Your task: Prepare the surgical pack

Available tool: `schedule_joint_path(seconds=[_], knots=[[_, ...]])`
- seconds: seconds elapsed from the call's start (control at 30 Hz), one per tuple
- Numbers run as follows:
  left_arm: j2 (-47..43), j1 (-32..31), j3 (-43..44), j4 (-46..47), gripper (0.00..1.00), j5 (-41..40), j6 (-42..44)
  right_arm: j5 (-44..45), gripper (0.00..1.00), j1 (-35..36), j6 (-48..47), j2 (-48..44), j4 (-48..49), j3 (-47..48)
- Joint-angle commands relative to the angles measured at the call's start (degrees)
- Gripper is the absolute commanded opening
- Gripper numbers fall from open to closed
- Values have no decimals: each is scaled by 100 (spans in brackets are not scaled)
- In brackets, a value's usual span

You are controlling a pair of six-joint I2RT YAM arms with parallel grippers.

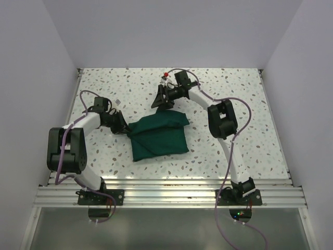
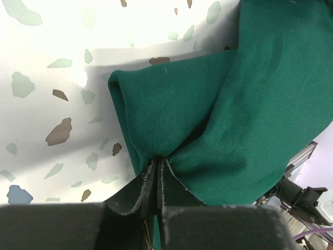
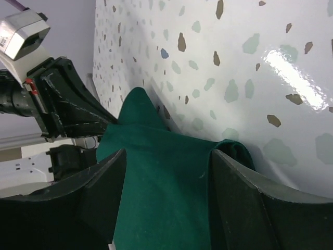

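The surgical pack is a folded dark green cloth bundle (image 1: 158,136) lying mid-table. No steel tray, instruments or gauze pads show; they are hidden or out of view. My left gripper (image 1: 125,129) is at the bundle's left corner, shut on a pinched fold of the cloth (image 2: 208,120); its jaws (image 2: 157,162) meet tight on the fabric. My right gripper (image 1: 157,101) is open just beyond the bundle's far edge. In the right wrist view its fingers (image 3: 167,153) stand wide apart with the cloth (image 3: 161,187) lying below and between them, not gripped.
The speckled white table (image 1: 250,120) is walled at the back and both sides. A ridged metal rail (image 1: 166,195) runs along the near edge by the arm bases. The left arm (image 3: 57,104) shows beyond the cloth in the right wrist view.
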Motion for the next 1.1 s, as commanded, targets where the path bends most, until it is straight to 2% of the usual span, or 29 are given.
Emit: schedule_joint_path(seconds=[0.0, 0.13, 0.17, 0.27, 0.3, 0.33, 0.37, 0.5, 0.7, 0.87, 1.07], knots=[[187, -61, -83, -312, 5, -145, 322, -392, 69, -32, 263, 14, 362, -11], [204, -69, -92, -285, 6, -127, 322, -349, 65, -41, 89, -144, 215, -3], [222, -69, -92, -285, 6, -118, 322, -18, 65, -67, -95, -205, -169, 146], [231, -69, -92, -285, 6, -92, 322, 169, 65, -128, -282, -267, -340, 270], [231, -69, -92, -285, 6, -74, 331, 405, 66, -163, -343, -293, -575, 331], [231, -69, -92, -285, 6, -74, 331, 790, 72, -181, -630, -319, -847, 419], [239, -69, -92, -285, 6, -83, 331, 1708, 76, -190, -807, -337, -1146, 533], [257, -69, -83, -276, 6, -57, 314, 2261, 78, -225, -1310, -285, -1904, 824], [292, -69, -65, -250, 6, -48, 296, 1955, 75, -225, -1486, -381, -1861, 377], [318, -69, -39, -250, 6, -48, 313, 1104, 70, -129, -1355, -320, -1537, 130], [327, -69, -30, -250, 6, -30, 340, 567, 67, 100, -1012, -83, -1211, 270]])
